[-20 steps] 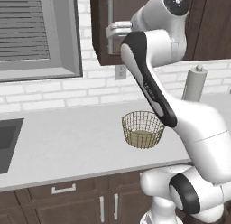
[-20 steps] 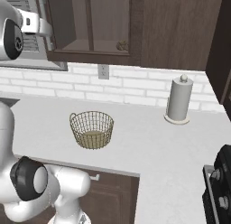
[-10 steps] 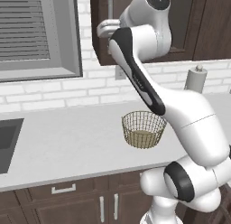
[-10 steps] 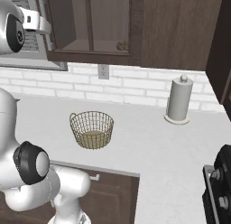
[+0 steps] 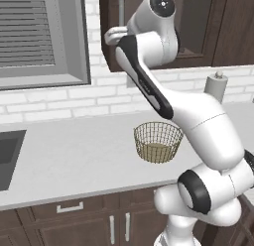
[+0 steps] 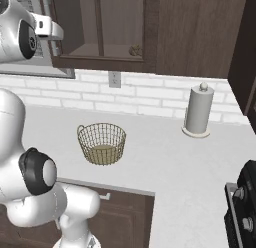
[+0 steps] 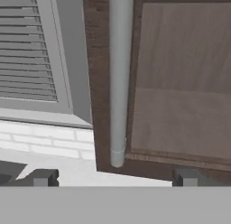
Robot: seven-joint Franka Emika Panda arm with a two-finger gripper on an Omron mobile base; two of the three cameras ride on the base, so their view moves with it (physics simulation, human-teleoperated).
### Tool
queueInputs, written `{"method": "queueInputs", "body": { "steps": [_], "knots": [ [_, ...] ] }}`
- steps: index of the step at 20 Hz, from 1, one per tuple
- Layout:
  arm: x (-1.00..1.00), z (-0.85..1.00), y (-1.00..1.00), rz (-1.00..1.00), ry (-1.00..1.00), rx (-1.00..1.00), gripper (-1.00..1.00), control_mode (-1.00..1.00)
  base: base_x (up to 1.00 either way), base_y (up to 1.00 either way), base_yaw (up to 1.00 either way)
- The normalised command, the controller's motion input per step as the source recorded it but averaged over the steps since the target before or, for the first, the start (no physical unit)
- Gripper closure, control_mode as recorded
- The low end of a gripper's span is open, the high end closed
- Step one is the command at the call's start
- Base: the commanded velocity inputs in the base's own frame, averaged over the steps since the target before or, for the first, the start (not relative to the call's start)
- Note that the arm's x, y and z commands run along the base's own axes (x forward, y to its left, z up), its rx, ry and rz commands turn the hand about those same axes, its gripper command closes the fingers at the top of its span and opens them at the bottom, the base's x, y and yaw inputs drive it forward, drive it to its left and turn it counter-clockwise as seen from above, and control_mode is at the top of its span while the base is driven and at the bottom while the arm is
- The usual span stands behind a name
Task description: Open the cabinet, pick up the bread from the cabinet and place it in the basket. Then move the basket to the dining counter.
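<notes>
Reaching for the cabinet (image 6: 150, 32) is the step in hand, and its doors are shut. It hangs on the wall above the worktop (image 5: 74, 155), right of the window (image 5: 39, 36). The arm (image 5: 149, 86) is raised to the door's left edge. To do this well, I judge the hand should close in straight so the bar sits midway between the tips, clamp low on the bar, then pull in an arc about the far hinge, not straight back.

The basket (image 6: 102, 143) sits upright on the worktop, mouth up, well below the cabinet and apart from the towel roll (image 6: 198, 111).

The handle (image 7: 119, 78) is a long bar with its long axis vertical, running down the door's left stile; in the hand view its lower end shows just above the fingers.

The gripper (image 7: 115, 177) is spread wide and empty, one tip on each side of the handle's line, not yet touching it.

The bread (image 6: 134, 50) lies on the shelf behind the glass, toward the right; too small to tell which way it points
</notes>
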Motion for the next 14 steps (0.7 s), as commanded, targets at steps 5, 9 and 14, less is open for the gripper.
{"method": "queueInputs", "body": {
  "steps": [5, 9, 14],
  "knots": [
    [0.47, -0.07, 0.02, 0.00, 0.00, -0.03, -1.00, -1.00, 0.00, 0.00, 0.00],
    [0.47, -0.07, 0.04, 0.00, 0.02, -0.04, -1.00, -1.00, 0.00, 0.00, 0.00],
    [0.50, -0.13, 0.17, 0.00, 0.01, -0.06, -1.00, -1.00, 0.00, 0.00, 0.00]
  ]
}}
